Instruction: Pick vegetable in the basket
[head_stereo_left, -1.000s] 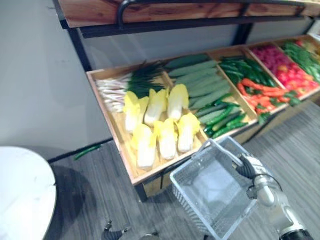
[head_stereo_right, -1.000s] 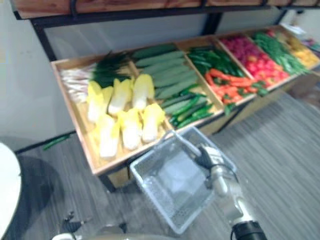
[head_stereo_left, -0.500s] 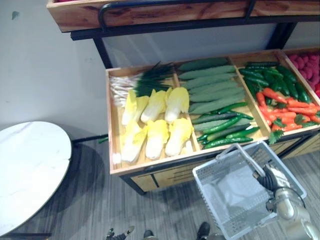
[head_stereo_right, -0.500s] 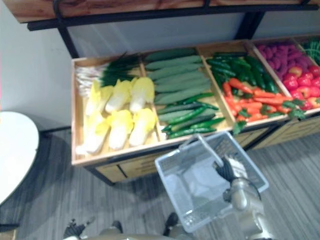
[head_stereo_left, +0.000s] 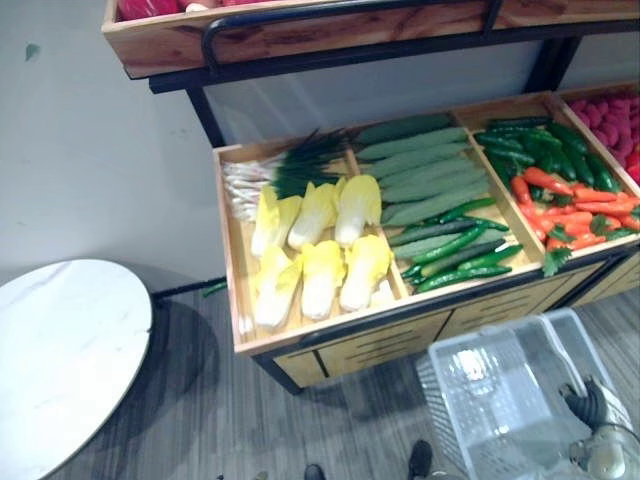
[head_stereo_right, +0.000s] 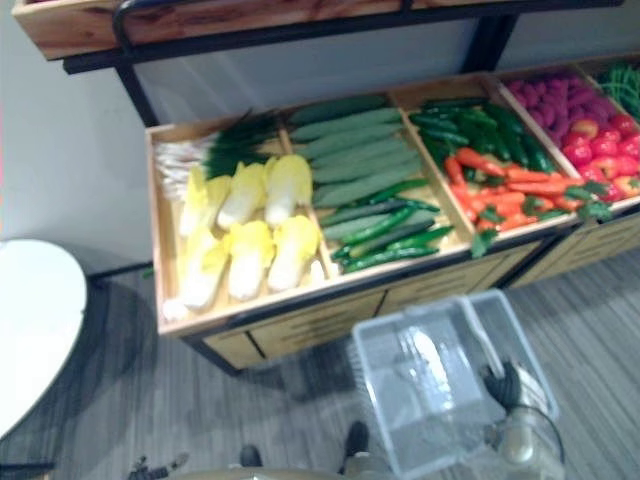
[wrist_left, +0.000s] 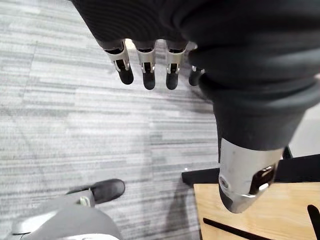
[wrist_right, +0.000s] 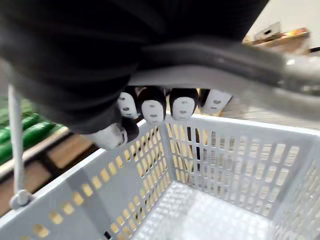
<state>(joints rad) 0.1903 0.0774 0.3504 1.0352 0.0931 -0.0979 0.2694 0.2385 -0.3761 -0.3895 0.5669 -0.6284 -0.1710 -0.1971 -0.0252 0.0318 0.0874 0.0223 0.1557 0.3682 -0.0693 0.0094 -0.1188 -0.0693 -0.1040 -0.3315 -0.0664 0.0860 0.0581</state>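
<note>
My right hand (wrist_right: 165, 106) is curled round the handle (wrist_right: 235, 57) of a pale grey plastic basket (wrist_right: 225, 155), which hangs empty. From the head the basket (head_stereo_left: 490, 400) shows low on the right, in front of the wooden produce stand (head_stereo_left: 330, 335), with the right hand (head_stereo_left: 588, 404) at its right side. The stand's trays hold yellow cabbages (head_stereo_left: 320, 250), long cucumbers (head_stereo_left: 420, 170), green onions (head_stereo_left: 280, 170), small dark green vegetables (head_stereo_left: 450, 250) and carrots (head_stereo_left: 570, 205). My left hand (wrist_left: 146, 65) hangs over the grey floor with straight fingers, holding nothing.
A round white table (head_stereo_left: 60, 350) stands at the left on the grey plank floor. An upper wooden shelf (head_stereo_left: 300, 30) on a black frame overhangs the trays. Red produce (head_stereo_left: 610, 110) lies in the far right tray. A grey wall is behind.
The camera has swung, bringing the stand square to the view. The basket, still in my right hand, has dropped from the stand's front edge to below it and hangs more level.
</note>
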